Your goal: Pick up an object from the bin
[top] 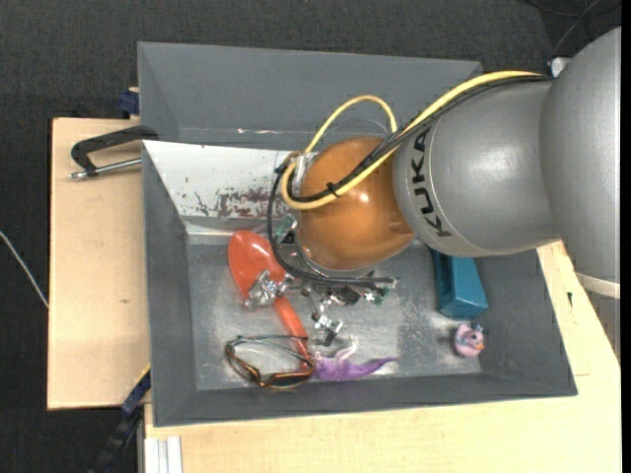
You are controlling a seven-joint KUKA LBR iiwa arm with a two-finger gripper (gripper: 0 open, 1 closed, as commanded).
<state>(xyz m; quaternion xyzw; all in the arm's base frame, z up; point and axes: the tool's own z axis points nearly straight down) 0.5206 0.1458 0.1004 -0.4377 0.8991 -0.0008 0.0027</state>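
1 gripper (296, 311) | fingers (262, 290) apart | astride orange spoon (248, 259) handle | bin (168, 294) centre

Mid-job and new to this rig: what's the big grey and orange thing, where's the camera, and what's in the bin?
One camera looks down into a grey metal bin. The big grey shape from the right is the robot arm; the orange dome is its wrist cover. Its gripper sits low over an orange-red spatula left of centre; whether it grips it I cannot tell. Near the front lie brown glasses and a purple piece; to the right, a blue block and a small pink round toy.
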